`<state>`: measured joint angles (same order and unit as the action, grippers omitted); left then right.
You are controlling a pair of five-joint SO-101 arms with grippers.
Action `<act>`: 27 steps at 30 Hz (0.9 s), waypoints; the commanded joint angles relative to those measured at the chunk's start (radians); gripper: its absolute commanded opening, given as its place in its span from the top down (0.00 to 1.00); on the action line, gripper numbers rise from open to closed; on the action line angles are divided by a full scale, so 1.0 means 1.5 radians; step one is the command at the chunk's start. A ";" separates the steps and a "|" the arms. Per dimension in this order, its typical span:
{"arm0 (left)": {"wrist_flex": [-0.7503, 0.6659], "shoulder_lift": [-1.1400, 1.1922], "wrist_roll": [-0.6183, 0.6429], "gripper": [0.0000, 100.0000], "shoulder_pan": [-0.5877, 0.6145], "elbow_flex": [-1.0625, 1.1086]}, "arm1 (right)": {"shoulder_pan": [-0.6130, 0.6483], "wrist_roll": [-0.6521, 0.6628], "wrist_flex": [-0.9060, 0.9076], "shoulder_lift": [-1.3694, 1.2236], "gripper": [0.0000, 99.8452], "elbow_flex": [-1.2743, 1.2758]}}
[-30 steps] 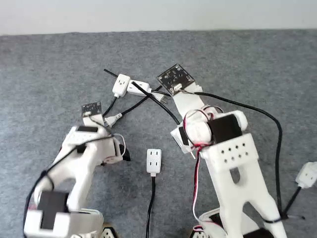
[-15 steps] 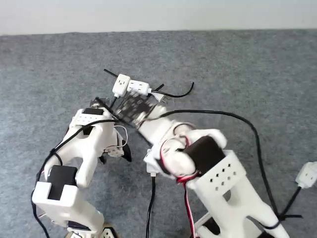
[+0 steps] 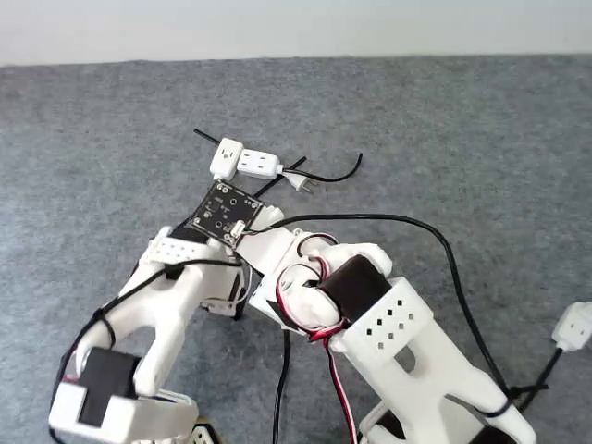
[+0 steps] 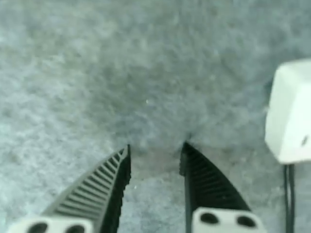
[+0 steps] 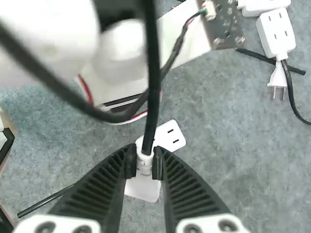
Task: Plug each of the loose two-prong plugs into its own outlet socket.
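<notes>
My right gripper (image 5: 144, 151) is shut on a white two-prong plug (image 5: 145, 164), whose black cord runs up and away. The plug is above a white outlet block (image 5: 170, 136) lying on the grey carpet. In the high view my right arm (image 3: 370, 305) leans left over that block, and only the block's cord (image 3: 280, 379) shows. My left gripper (image 4: 156, 148) is open just above bare carpet, holding nothing. Beside it lies a white block (image 4: 289, 116) with a thin dark cord. A loose plug (image 3: 301, 183) (image 5: 275, 81) lies farther back, prongs bare.
Two white outlet blocks (image 3: 242, 162) (image 5: 274, 29) lie together at the back with black cords across them. Another white outlet (image 3: 575, 326) sits at the right edge. The left arm (image 3: 166, 296) (image 5: 121, 58) is close beside the right one. Open carpet lies behind and to the sides.
My right arm has swung left and nearer from the back centre, carrying the plug, and now covers the near outlet block. The left arm has drawn back a little.
</notes>
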<state>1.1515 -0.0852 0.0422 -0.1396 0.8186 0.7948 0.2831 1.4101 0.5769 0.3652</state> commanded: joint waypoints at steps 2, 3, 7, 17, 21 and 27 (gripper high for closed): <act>-0.001 -0.042 -0.046 0.85 -0.006 0.019 | 0.007 0.000 -0.009 -0.001 0.99 -0.020; -0.001 -0.042 -0.050 0.85 -0.007 0.019 | 0.008 0.000 -0.009 -0.001 0.99 -0.021; 0.023 -0.047 -0.090 0.85 -0.006 0.020 | 0.008 0.000 -0.011 -0.001 0.99 -0.024; 0.085 -0.049 -0.243 0.85 -0.010 0.014 | -0.004 0.008 -0.025 -0.010 0.99 -0.025; 0.108 -0.083 -0.304 0.86 -0.010 0.020 | -0.004 0.062 -0.022 -0.010 0.99 -0.020; 0.071 -0.259 -0.326 0.86 -0.010 0.121 | -0.004 0.107 -0.031 -0.011 0.99 0.013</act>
<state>1.2958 -0.3307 -0.4273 -0.1473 0.9475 0.8025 0.4150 1.3917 0.5631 0.3805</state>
